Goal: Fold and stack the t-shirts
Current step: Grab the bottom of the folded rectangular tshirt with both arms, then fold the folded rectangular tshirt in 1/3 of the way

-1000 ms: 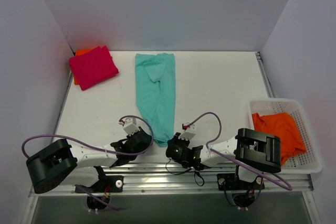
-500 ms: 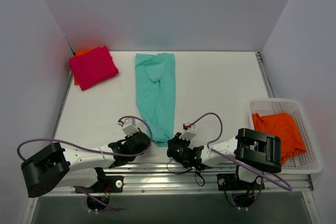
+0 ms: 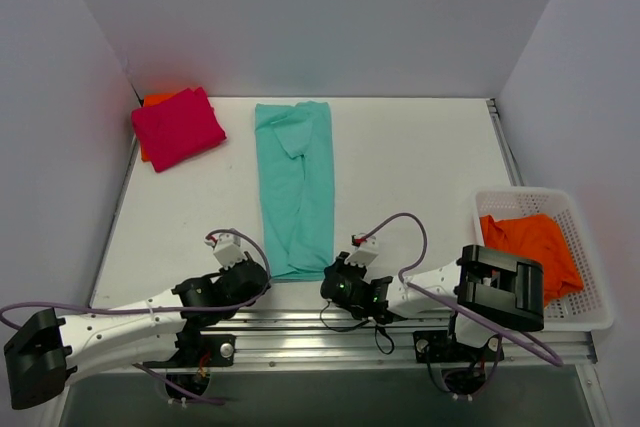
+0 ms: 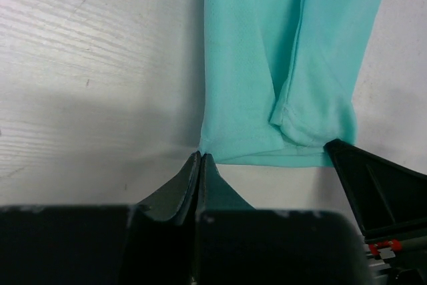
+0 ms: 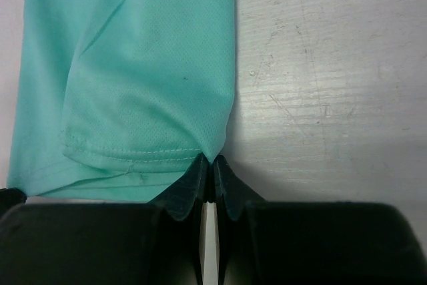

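Fingers of my left gripper (image 4: 199, 165) are clamped on one hem corner of the teal t-shirt (image 4: 267, 65) stretching ahead; my right gripper (image 5: 212, 168) clamps the other. Folding in half seems next: lift both corners evenly, carry forward.

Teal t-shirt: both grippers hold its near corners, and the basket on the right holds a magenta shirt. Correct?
No: the top external view shows an orange shirt in the basket; the magenta shirt lies folded at the far left. The left gripper and right gripper do pinch the near corners of the teal t-shirt.
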Tool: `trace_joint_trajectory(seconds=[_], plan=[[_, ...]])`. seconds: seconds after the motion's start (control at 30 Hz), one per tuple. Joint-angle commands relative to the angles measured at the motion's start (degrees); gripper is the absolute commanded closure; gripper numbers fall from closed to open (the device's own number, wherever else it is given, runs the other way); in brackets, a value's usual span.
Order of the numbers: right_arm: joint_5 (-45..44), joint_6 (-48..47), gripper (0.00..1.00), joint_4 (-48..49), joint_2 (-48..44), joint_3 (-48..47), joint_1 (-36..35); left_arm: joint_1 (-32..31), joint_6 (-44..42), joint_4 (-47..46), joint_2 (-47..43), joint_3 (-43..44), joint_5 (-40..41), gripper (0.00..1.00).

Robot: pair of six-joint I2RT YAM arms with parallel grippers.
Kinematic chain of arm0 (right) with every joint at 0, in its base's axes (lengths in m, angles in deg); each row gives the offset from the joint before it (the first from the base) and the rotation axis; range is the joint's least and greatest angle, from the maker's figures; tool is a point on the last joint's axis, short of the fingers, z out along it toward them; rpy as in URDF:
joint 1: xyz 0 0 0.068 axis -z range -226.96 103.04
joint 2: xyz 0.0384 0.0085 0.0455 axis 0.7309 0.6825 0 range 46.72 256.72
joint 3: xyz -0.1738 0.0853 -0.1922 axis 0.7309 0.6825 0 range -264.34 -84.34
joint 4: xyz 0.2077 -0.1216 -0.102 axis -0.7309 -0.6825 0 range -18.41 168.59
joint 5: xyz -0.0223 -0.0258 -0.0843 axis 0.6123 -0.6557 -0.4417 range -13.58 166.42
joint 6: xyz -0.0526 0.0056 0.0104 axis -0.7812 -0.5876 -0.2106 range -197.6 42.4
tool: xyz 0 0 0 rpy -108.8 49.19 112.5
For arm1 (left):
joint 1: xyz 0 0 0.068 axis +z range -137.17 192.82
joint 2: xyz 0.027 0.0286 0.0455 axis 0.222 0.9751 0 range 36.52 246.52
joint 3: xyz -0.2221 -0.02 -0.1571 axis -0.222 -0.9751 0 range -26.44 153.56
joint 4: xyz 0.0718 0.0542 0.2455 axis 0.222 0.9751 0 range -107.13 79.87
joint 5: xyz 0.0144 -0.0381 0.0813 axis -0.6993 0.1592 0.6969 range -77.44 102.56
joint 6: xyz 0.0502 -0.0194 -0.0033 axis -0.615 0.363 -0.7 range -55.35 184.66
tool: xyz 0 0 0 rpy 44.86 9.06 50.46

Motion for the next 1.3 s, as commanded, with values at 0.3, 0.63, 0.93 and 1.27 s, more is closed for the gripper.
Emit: trace_joint_trajectory(seconds=[0.3, 0.63, 0.93, 1.27], plan=[[-4.87, -3.56, 1.00, -28.48, -12.52, -6.29, -1.30, -0.50, -1.96, 6.55, -0.37, 7.30, -0.40, 0.98], [-9.26, -6.64, 1.00, -39.56, -19.74, -13.58, -1.74, -0.32, -6.97, 9.36, -3.88, 14.87, 0.65, 0.98], [-11.64, -14.99, 1.00, -41.33, -17.01, -23.25, 3.44, 6.34, -15.58, 7.35, -3.81, 21.02, -2.07, 0.98], [-10.85, -21.84, 1.00, -37.38, -13.33, -29.32, 9.59, 16.63, -21.48, -0.39, 6.03, 25.42, -11.65, 0.98]])
